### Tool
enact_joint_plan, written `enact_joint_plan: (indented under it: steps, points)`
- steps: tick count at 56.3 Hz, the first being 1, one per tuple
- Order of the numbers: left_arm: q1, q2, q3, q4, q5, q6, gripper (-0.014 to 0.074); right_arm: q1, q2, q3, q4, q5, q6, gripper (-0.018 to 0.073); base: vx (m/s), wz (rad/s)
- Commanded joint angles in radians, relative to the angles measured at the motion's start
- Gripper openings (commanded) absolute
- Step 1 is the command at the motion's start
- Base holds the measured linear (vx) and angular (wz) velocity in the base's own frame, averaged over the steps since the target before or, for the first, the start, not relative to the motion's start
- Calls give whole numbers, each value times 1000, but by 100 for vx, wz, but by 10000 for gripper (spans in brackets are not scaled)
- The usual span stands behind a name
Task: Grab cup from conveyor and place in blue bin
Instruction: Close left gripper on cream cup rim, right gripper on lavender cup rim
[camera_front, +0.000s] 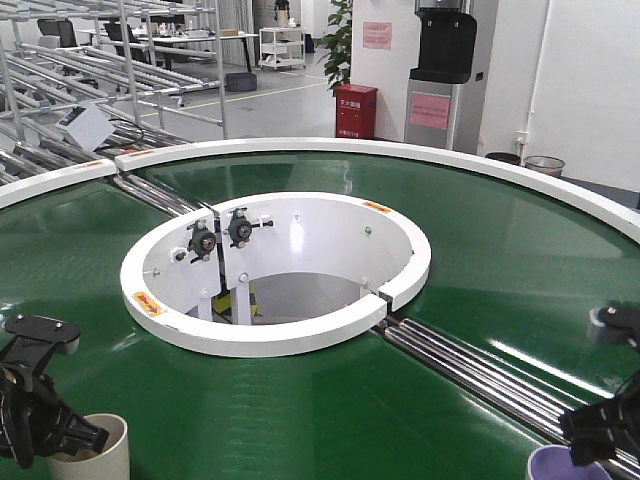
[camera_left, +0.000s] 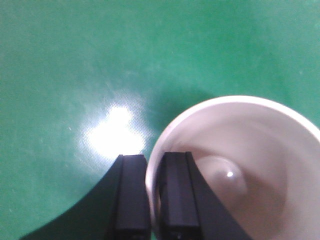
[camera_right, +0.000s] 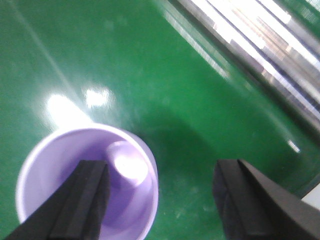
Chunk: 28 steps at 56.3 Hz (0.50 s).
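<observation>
A cream-white cup (camera_front: 105, 455) stands on the dark green conveyor (camera_front: 480, 250) at the near left. My left gripper (camera_front: 62, 432) is shut on its wall. In the left wrist view one finger (camera_left: 132, 195) is outside the cup (camera_left: 250, 145) and the other inside, with the left gripper (camera_left: 154, 165) pinching the rim. A purple cup (camera_front: 552, 466) stands at the near right under my right gripper (camera_front: 590, 430). The right gripper (camera_right: 162, 170) is open, one finger (camera_right: 85, 200) over the purple cup (camera_right: 55, 165) and the other beside it. The blue bin is out of view.
The white central well (camera_front: 280, 270) sits mid-belt, and steel roller strips (camera_front: 480, 375) run from it toward the near right. Beyond the white outer rim (camera_front: 420, 150) stand metal racks (camera_front: 100, 60), a red cabinet (camera_front: 355, 110) and a water dispenser (camera_front: 445, 75).
</observation>
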Motion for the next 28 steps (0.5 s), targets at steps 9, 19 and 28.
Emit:
enact_joint_plan:
  steps: [9,19,28]
  points:
    - [1,-36,-33,-4,-83,-2,-8,52,57,-32,-43,-36,-8,489,0,0]
    - [1,-36,-33,-5,-84,-2,-8,58,120,-32,-78,-36,46,488,0,0]
    - [1,-36,-33,-11,-84,-2,-8,58,122,-32,-66,-27,77,418,0,0]
